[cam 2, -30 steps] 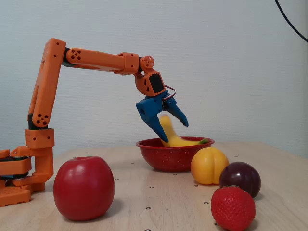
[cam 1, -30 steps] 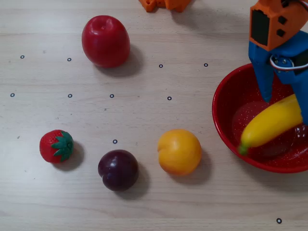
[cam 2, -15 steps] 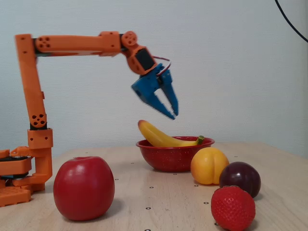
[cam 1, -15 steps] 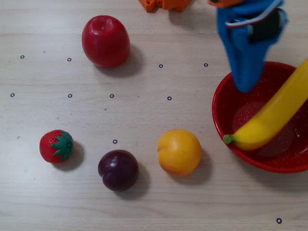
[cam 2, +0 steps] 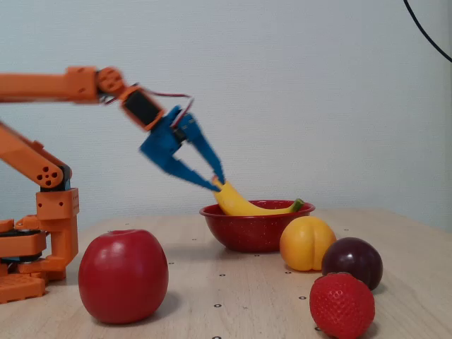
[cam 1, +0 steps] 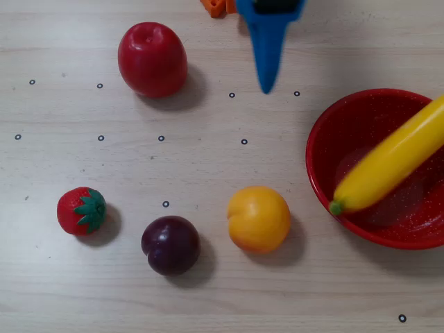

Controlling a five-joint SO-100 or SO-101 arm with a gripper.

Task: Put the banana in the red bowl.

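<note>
Foremost in the fixed view sits a strawberry (cam 2: 342,306). Overhead, the banana (cam 1: 390,161) is seen lying inside the red bowl (cam 1: 331,132), its axis running eight to two o'clock, at four o'clock from the gripper (cam 1: 266,87), whose jaws are parted and empty.

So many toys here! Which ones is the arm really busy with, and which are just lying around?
Part of the job:
banana
red bowl
gripper

Just lying about:
apple
strawberry
plum
round yellow-orange fruit
</note>
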